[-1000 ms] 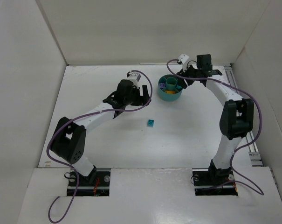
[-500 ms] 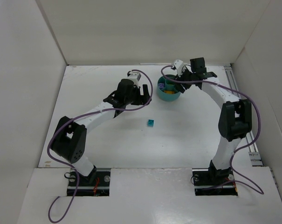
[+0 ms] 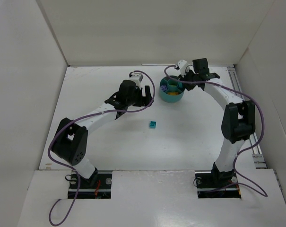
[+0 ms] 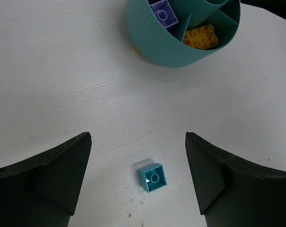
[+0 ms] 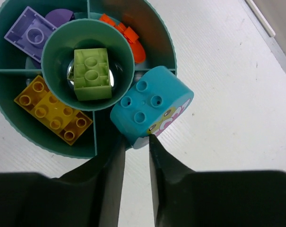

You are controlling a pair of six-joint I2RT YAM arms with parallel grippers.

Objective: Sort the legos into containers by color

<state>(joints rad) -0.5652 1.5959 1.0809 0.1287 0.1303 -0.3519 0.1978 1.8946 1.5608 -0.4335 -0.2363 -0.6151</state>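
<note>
The round teal tub (image 3: pixel 171 91) stands at the back centre; it also shows in the left wrist view (image 4: pixel 167 51) and the right wrist view (image 5: pixel 10 120). It holds a purple brick (image 5: pixel 31 31), a yellow brick (image 5: pixel 53 109), an orange-red piece (image 5: pixel 128 38) and a light green brick (image 5: pixel 91 73) in the central ring. My right gripper (image 5: pixel 136 140) is closing on a rounded teal brick (image 5: pixel 150 106) with a printed face, at the tub's rim. A small teal brick (image 4: pixel 152 177) lies upside down on the table between the fingers of my open left gripper (image 4: pixel 138 179), which hangs above it; it also shows in the top view (image 3: pixel 152 124).
White walls enclose the table on the left, back and right. A tiny yellow bit (image 4: pixel 137 48) peeks out beside the tub's base. A rail (image 3: pixel 256 142) runs along the right edge.
My right gripper has nearly closed on the teal brick. The left arm has not moved.
</note>
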